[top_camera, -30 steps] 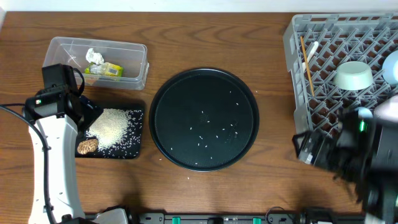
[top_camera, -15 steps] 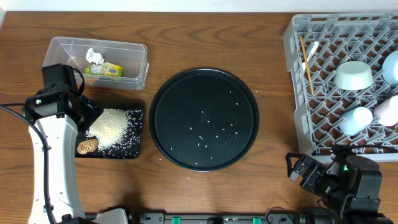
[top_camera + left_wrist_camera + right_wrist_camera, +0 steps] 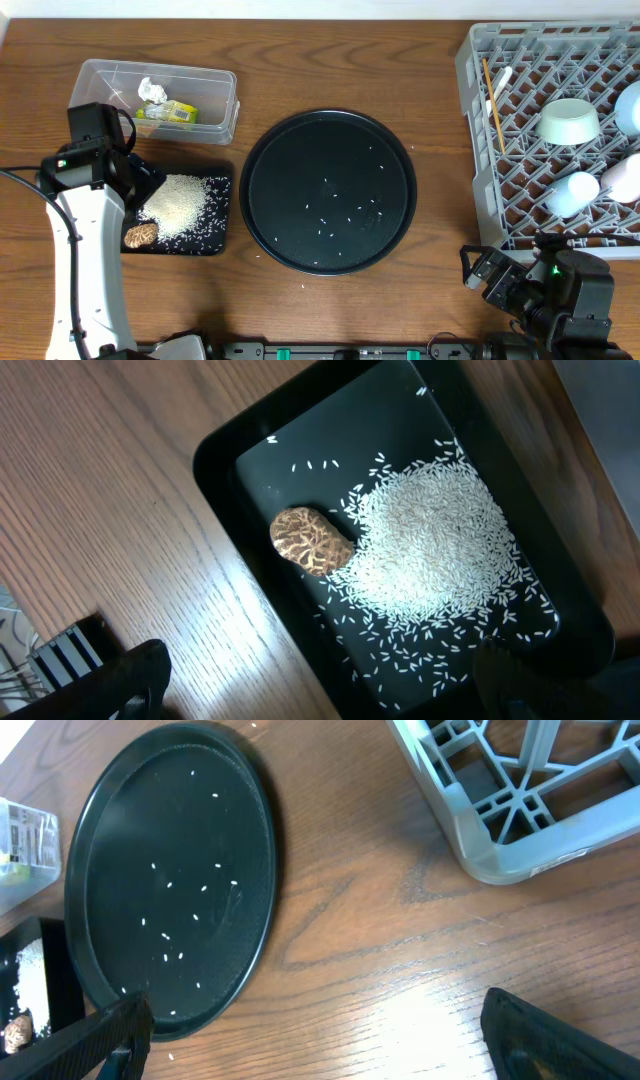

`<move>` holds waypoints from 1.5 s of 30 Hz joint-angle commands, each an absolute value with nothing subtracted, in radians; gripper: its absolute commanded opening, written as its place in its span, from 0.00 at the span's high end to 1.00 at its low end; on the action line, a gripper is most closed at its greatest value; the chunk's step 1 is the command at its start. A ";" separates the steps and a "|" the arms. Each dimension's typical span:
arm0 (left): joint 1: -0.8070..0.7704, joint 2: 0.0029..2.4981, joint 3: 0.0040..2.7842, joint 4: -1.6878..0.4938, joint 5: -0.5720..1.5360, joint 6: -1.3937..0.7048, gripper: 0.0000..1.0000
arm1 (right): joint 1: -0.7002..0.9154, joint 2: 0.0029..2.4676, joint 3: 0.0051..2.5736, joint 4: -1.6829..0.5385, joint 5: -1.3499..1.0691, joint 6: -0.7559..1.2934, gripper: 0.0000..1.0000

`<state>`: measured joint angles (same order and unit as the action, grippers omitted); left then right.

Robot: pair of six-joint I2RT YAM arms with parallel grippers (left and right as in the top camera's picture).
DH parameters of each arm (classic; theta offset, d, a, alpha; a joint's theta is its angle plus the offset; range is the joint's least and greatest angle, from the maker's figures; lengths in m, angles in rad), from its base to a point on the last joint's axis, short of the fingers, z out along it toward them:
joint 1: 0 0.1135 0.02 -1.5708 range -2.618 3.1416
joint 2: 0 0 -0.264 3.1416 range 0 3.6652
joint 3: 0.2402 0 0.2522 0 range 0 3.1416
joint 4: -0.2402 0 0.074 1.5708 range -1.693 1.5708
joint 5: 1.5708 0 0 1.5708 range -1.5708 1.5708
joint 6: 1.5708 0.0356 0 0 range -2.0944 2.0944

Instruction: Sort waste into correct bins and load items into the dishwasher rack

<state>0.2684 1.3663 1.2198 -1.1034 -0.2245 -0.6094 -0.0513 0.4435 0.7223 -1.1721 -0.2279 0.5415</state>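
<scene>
The clear tub [image 3: 205, 85] holds a crumpled white tissue [image 3: 151, 90] and a yellow-green wrapper [image 3: 172, 112]. The black rectangular tray [image 3: 218, 238] holds a rice pile [image 3: 180, 205] and a brown lump [image 3: 141, 234]; the left wrist view shows the tray [image 3: 250, 470], rice [image 3: 430, 550] and lump [image 3: 310, 540]. My left gripper [image 3: 140, 185] [image 3: 325, 680] is open and empty over the tray's edge. The grey rack [image 3: 520, 215] holds a chopstick [image 3: 494, 105], spoon [image 3: 500, 82], mint-white bowl [image 3: 568, 120], light-blue bowl [image 3: 630, 105], blue cup [image 3: 568, 193] and pink-white cup [image 3: 622, 178]. My right gripper [image 3: 480, 275] [image 3: 315, 1030] is open and empty over bare wood in front of the rack [image 3: 500, 800].
The large round black tray [image 3: 290, 150] [image 3: 130, 810] lies mid-table with several stray rice grains on it. One grain lies on the wood by its front rim. The clear tub's corner shows at the left edge of the right wrist view [image 3: 20, 840].
The right arm drew back from the rack to the table's front edge, uncovering the two cups in the rack. The left arm has not moved.
</scene>
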 commanded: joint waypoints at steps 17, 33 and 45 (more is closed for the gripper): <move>0.273 1.365 1.228 -1.110 -0.244 -0.625 0.02 | 0.032 0.057 0.294 -0.568 -0.091 0.358 0.01; 0.273 1.365 1.228 -1.110 -0.244 -0.625 0.02 | 0.027 0.005 0.031 -0.122 -0.112 0.008 0.01; 0.273 1.365 1.228 -1.110 -0.244 -0.625 0.02 | 0.026 0.004 0.004 0.017 -0.112 0.035 0.01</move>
